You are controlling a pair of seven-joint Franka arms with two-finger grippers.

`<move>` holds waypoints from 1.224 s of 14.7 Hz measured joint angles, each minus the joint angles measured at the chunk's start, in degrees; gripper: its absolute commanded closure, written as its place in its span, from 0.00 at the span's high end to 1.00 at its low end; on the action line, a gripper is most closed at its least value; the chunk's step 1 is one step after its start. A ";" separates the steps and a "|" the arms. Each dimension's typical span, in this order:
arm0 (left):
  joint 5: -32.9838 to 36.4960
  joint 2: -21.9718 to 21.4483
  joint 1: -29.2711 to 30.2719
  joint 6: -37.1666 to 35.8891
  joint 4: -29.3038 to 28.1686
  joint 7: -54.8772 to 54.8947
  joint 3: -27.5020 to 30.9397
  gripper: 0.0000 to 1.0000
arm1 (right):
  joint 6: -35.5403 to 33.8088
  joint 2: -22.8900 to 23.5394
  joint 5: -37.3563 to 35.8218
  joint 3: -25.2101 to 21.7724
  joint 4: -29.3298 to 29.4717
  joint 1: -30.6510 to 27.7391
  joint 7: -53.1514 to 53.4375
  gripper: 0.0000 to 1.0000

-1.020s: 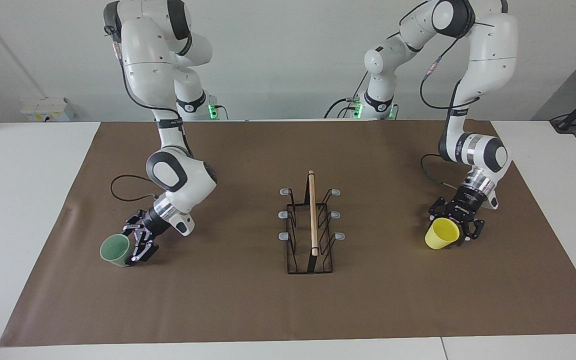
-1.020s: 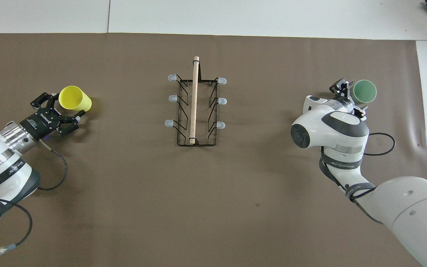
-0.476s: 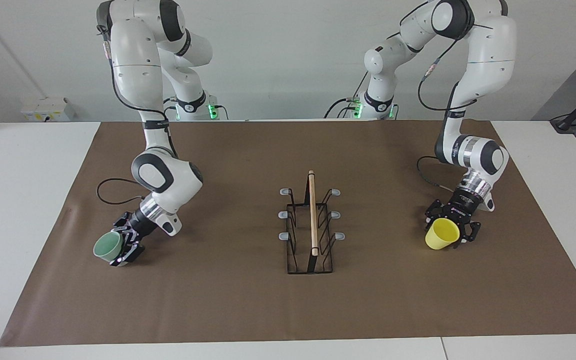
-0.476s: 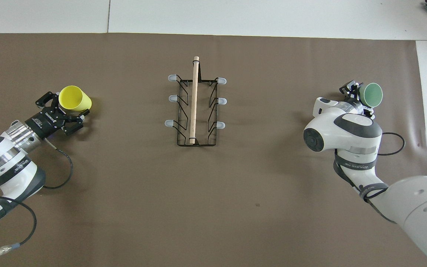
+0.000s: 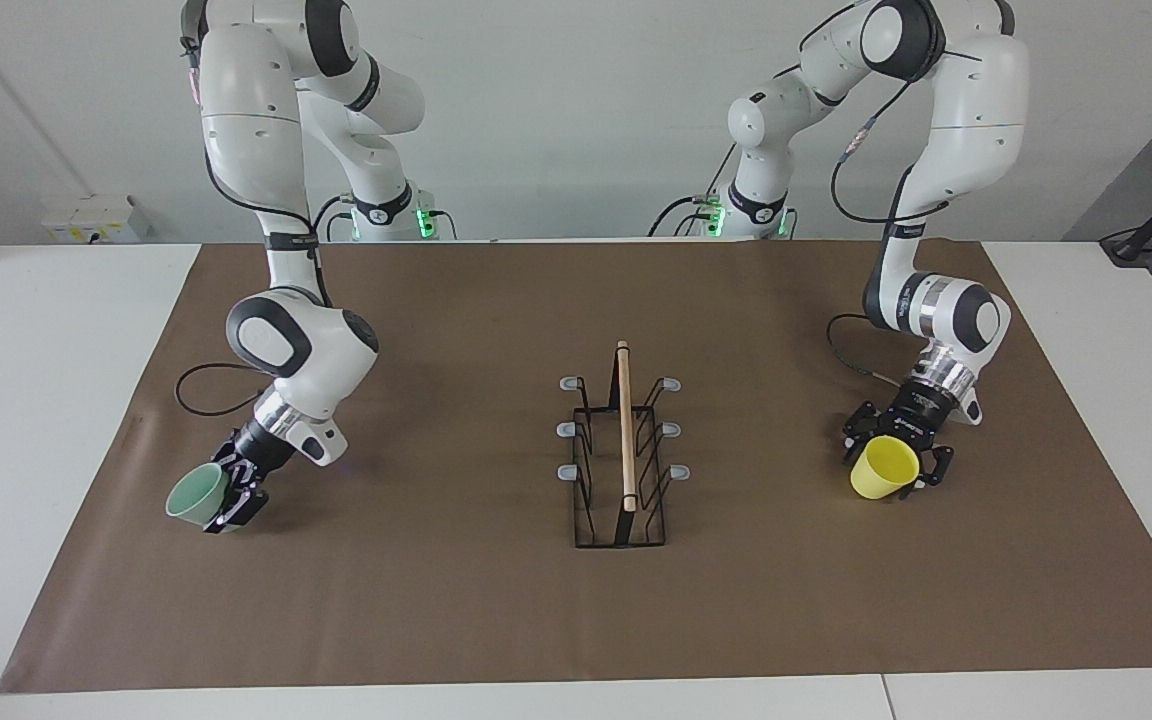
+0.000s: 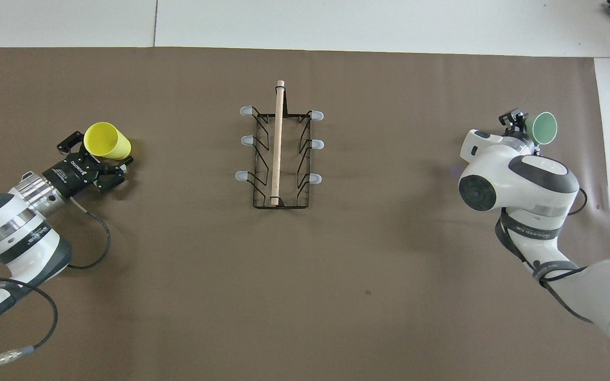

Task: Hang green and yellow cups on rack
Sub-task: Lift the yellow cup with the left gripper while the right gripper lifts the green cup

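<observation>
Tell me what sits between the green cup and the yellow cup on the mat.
The rack stands midway between the green cup and the yellow cup; otherwise bare brown mat, clearest in the facing view.

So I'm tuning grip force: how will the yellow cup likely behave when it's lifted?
The yellow cup looks like thin plastic, so probably light and slightly squashy. It stands upright on the brown mat, with the left gripper around its base end. Its tapered, smooth wall may let it slide out mouthward, or roll if dropped.
</observation>
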 measured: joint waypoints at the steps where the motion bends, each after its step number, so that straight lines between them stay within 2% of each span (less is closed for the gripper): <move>1: -0.37 0.09 -0.03 0.08 0.00 0.10 -0.03 0.34 | 0.80 -1.14 3.35 0.16 0.29 0.12 -1.94 0.00; 2: -0.85 0.14 -0.04 0.15 0.00 0.30 -0.05 0.12 | 1.07 -2.58 8.74 0.49 0.48 0.34 -4.78 0.00; 3: -1.49 0.17 -0.04 0.29 0.00 0.57 -0.10 0.00 | 1.08 -4.05 15.18 1.14 0.58 0.48 -8.52 0.00; 5: -2.51 0.17 -0.05 1.24 0.08 1.03 -0.57 0.00 | -2.23 -6.60 30.79 3.78 1.62 0.53 -16.85 0.00; 6: -2.56 0.18 -0.05 1.72 0.22 1.15 -0.82 0.00 | -6.57 -7.44 38.80 5.81 3.25 0.55 -19.80 0.00; 8: -2.26 0.18 -0.07 2.66 1.09 1.64 -1.21 0.00 | -14.26 -8.24 50.00 9.69 7.44 0.72 -21.51 0.00; 10: 0.33 0.16 -0.11 4.47 2.91 1.90 -1.89 0.00 | -17.89 -8.36 57.34 12.16 10.81 1.05 -21.55 0.00; 12: 4.34 0.06 -0.23 5.90 4.62 1.90 -2.23 0.00 | -18.28 -8.35 64.43 13.01 12.42 1.17 -21.38 0.00; 18: 22.40 -2.50 -0.27 6.35 7.68 2.01 -2.20 0.00 | -18.75 -10.40 79.90 15.88 14.96 1.15 -17.30 0.00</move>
